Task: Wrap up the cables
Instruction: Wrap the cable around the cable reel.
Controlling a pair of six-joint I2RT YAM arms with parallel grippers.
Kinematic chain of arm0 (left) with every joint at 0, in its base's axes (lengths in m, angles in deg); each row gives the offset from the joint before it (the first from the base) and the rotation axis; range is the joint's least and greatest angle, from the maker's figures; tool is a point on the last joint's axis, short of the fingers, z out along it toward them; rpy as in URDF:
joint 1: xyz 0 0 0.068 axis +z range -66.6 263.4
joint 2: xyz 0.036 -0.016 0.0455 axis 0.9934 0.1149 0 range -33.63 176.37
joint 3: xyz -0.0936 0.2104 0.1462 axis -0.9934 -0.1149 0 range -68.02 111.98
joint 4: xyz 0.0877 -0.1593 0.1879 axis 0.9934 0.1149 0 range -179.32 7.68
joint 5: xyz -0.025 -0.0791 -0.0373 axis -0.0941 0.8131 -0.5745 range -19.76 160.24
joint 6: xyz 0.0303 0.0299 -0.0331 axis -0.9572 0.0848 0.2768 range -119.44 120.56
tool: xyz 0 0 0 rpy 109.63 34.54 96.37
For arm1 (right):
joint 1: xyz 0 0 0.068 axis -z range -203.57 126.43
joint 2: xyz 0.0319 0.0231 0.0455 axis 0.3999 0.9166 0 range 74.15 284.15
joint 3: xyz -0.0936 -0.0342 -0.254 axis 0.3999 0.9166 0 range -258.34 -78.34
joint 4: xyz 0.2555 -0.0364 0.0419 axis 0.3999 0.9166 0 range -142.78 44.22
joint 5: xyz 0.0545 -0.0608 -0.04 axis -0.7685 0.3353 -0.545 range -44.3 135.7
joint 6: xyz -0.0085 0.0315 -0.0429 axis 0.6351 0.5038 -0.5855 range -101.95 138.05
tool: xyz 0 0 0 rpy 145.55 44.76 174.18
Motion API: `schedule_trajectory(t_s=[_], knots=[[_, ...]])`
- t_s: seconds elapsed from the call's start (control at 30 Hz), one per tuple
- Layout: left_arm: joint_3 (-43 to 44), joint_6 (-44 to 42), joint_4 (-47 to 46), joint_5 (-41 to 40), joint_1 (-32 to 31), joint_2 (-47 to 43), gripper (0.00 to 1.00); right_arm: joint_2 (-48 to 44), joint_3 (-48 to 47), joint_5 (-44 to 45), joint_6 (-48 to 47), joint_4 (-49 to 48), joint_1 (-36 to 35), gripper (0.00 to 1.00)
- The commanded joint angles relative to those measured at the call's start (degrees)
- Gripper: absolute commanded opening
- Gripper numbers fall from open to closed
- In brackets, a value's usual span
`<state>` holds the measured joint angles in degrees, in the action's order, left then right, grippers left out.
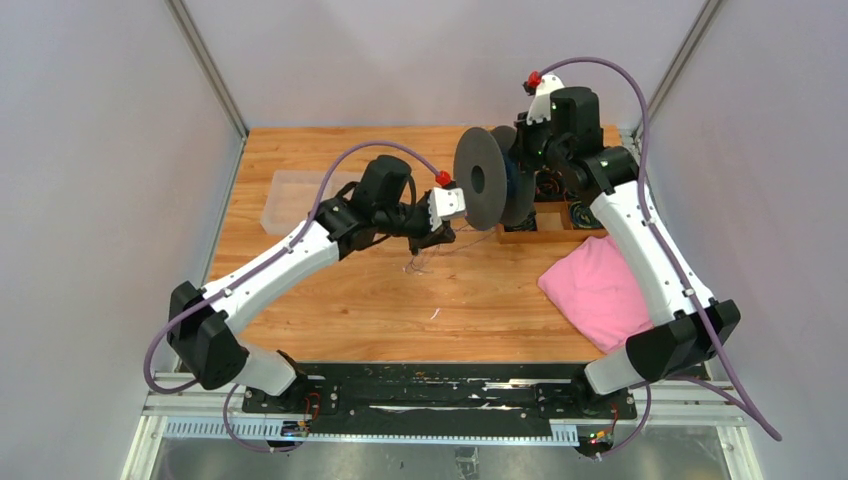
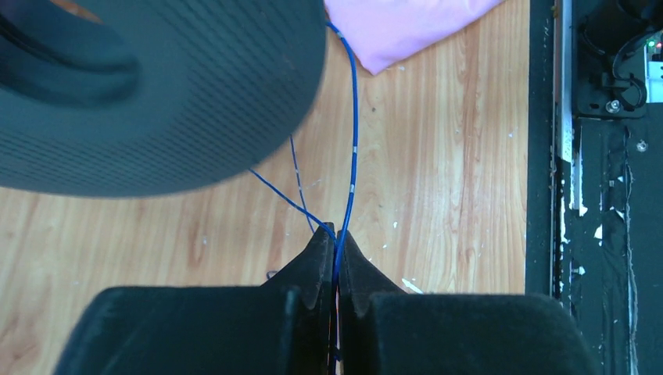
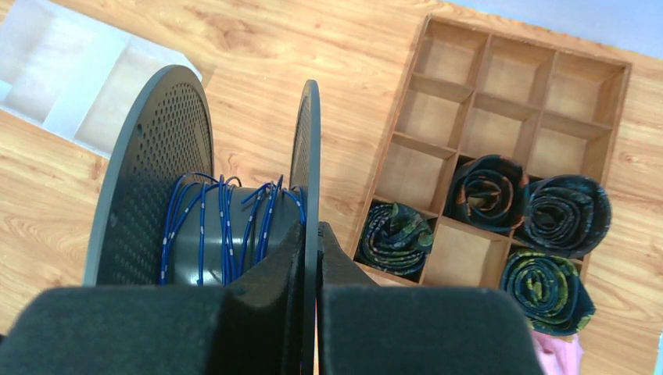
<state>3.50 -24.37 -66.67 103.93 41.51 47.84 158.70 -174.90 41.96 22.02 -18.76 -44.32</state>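
- Right gripper (image 3: 313,230): fingers pinched closed on one flange of the dark grey perforated plastic spool (image 3: 148,172), held raised at 1 o'clock over the wooden table (image 1: 350,320).
- Thin blue cable (image 2: 354,141): several turns lie on the hub. A strand runs off to the left gripper (image 2: 337,238), clamped tight on it near centre.
- Judgement: winding partly done. Loose strands trail under the left gripper; remaining length unclear.
- Room: open board from 6 to 9 o'clock. Pink folded cloth (image 1: 595,290) at 4, wooden divided box (image 3: 618,117) at 2 near the spool, clear plastic tray (image 1: 290,200) at 10.
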Motion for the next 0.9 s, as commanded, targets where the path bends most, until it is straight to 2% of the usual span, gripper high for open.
schedule_trajectory(t_s=[0.0, 0.27, 0.47, 0.73, 0.87], knots=[[8.63, -1.64, 11.20, 2.84, -0.89, -1.56, 0.04, -1.42, 3.74, 8.20, -5.01, -8.36, -0.62, 0.01], [16.03, 1.21, 9.95, 6.90, -1.19, 1.03, 0.03, -1.76, 7.70, 10.27, -6.16, -10.37, -2.54, 0.01], [14.96, 4.33, 6.17, 6.44, -3.81, 4.16, 0.03, -1.70, 7.96, 12.70, -5.13, -10.89, -3.70, 0.01], [13.26, 18.09, -7.12, 6.74, -8.55, 8.08, 0.05, -1.20, 9.61, 17.19, -3.07, -12.84, -6.19, 0.01], [14.17, 24.34, -10.84, 5.24, -8.87, 10.35, 0.02, -1.08, 9.90, 17.33, -1.88, -12.90, -6.50, 0.01]])
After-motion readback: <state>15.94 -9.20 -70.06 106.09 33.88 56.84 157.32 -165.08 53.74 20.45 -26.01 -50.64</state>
